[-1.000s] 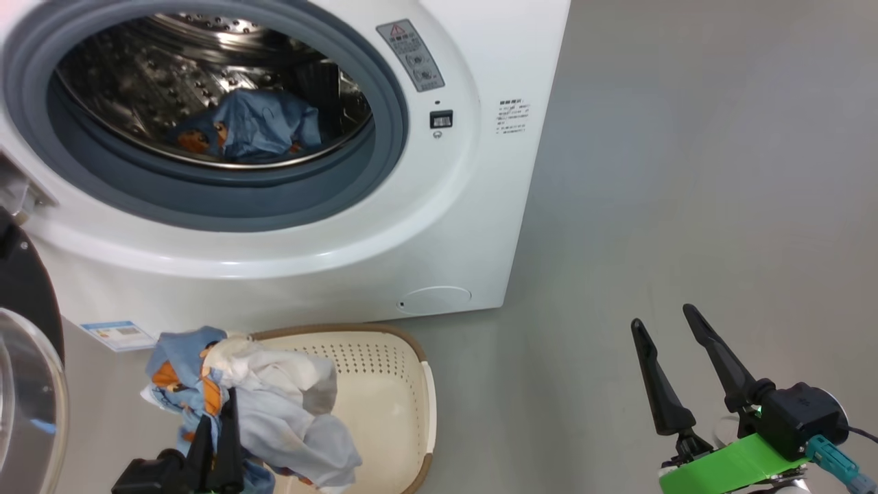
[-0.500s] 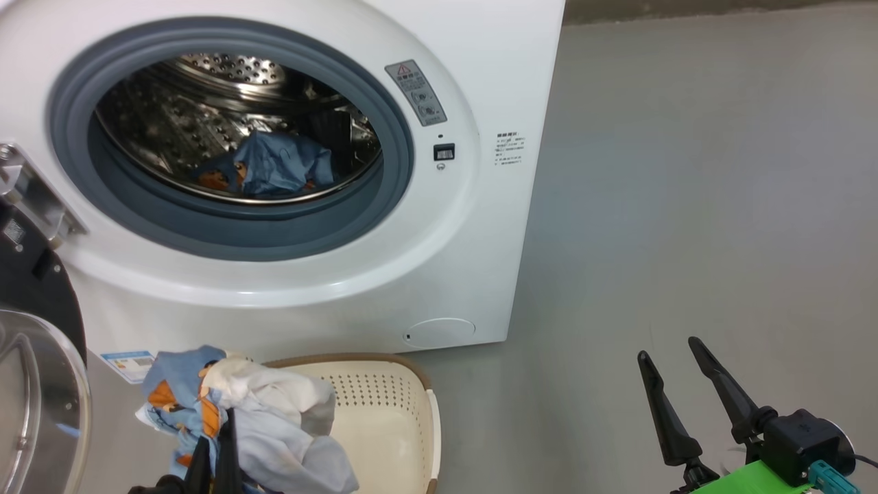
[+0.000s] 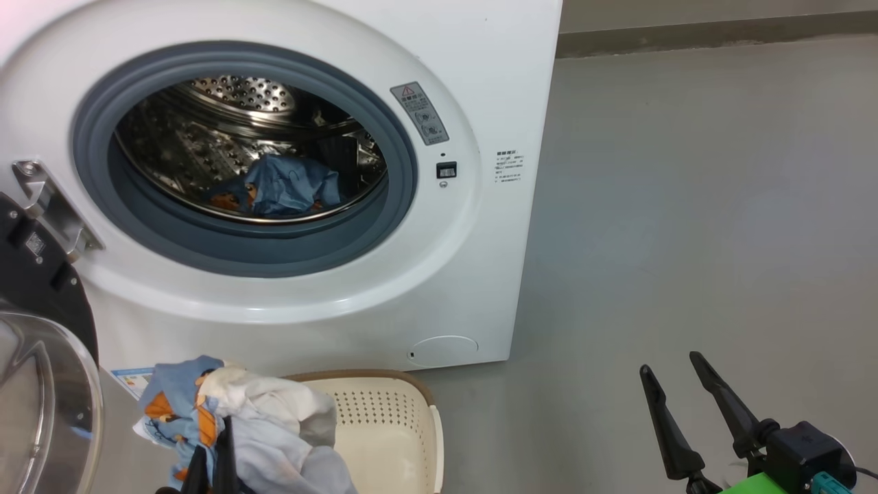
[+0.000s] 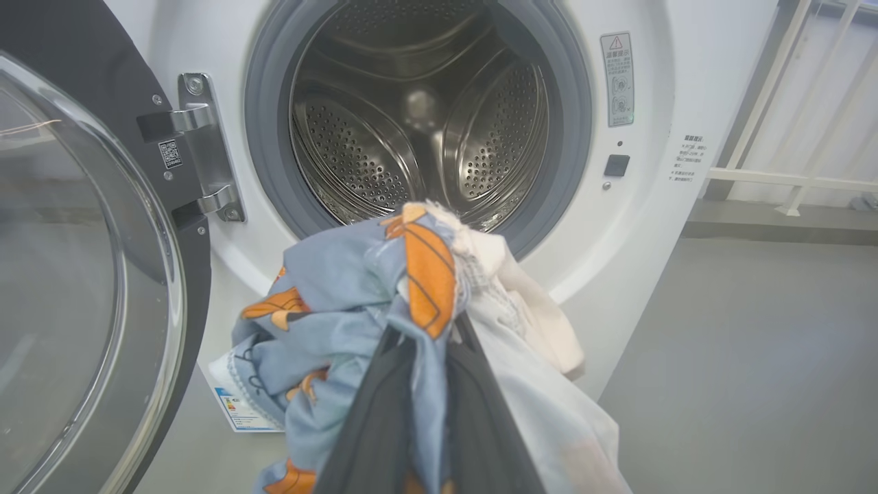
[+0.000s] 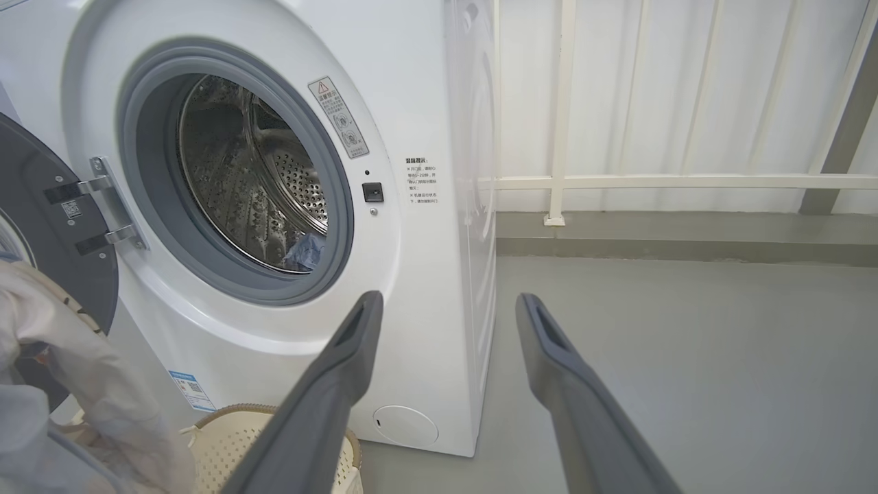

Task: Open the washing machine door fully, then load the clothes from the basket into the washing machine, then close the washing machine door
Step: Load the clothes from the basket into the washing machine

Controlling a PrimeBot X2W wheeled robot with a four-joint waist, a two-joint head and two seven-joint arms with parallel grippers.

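Note:
The washing machine (image 3: pixel 494 82) stands with its door (image 3: pixel 34 384) swung open to the left. A light-blue garment (image 3: pixel 291 189) lies in the steel drum (image 4: pixel 418 130). My left gripper (image 3: pixel 214 439) is shut on a bundle of clothes (image 4: pixel 343 309), light-blue with orange print plus white pieces. The bundle hangs over the left end of the cream basket (image 3: pixel 391 425), below the drum opening. My right gripper (image 3: pixel 671 365) hovers open and empty over the floor, right of the machine. In the right wrist view its fingers (image 5: pixel 343 370) point at the machine's lower front.
Bare grey floor (image 3: pixel 686 206) stretches to the right of the machine. A white railing (image 5: pixel 562 182) and pale wall run behind it. The open door's glass bowl (image 4: pixel 82 274) bulges out at the left. A blue label (image 3: pixel 130 377) and round cap (image 3: pixel 446 350) mark the machine's base.
The head camera has tilted up, so the whole picture sits lower. The held bundle has risen slightly relative to the basket rim. The right gripper stays open.

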